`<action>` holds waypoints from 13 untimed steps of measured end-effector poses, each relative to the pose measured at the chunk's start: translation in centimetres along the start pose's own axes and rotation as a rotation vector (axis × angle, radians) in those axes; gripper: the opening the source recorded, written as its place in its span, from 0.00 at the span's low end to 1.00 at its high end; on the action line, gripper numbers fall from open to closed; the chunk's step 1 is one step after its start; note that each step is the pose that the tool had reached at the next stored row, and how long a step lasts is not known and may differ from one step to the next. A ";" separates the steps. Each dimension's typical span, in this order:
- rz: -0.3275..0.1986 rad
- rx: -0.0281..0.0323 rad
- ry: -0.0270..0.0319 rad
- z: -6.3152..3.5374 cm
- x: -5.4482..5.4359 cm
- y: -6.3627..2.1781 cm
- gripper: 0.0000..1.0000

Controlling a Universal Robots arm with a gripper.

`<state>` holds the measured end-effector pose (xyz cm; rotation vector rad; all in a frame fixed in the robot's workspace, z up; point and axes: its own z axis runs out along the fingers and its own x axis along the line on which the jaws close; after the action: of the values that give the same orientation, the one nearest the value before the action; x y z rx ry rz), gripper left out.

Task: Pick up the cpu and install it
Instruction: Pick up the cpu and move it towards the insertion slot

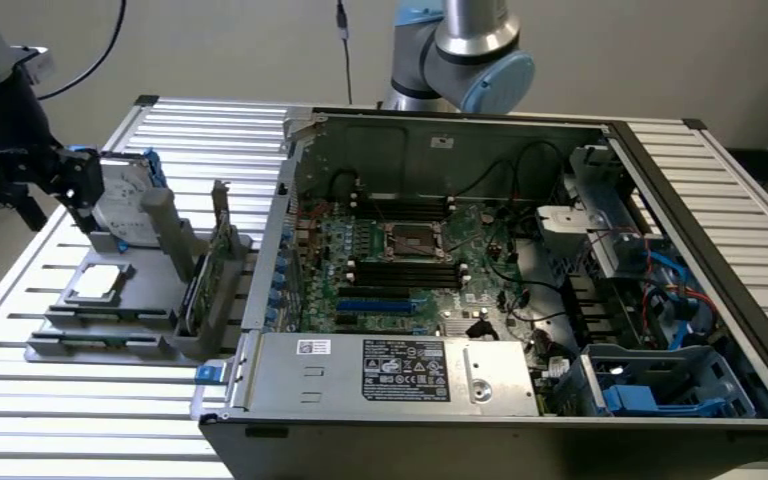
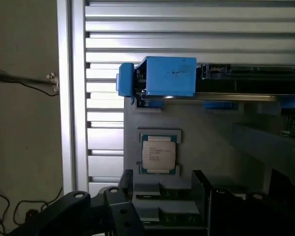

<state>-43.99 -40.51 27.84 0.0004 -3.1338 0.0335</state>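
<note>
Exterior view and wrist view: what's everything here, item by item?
small flat square silver-grey cpu: one, silver-grey, in the holder, exterior view's left
grey plastic holder: one, grey, on the table beside the case
rectangular silver hard drive with blue brackets: one, silver and blue, on the holder beyond the cpu
open dark metal computer case: one, dark, mid-table
green motherboard: one, green, inside the case
dark square metal-framed socket: one, dark, mid-motherboard
silver power supply box: one, silver, case's near edge
slatted metal table: one, silvery, under everything
grey robot arm with blue caps: one, behind the case
black gripper: one, open, empty, near the holder
</note>
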 end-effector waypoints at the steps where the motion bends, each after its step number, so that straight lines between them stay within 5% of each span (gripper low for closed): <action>1: 0.000 -0.0001 -0.0001 0.19 0.0 -0.05 0.60; 13: 0.000 -0.0007 -0.0031 2.38 0.0 -0.80 0.60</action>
<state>-43.99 -41.37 25.48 0.0003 -3.1370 0.0325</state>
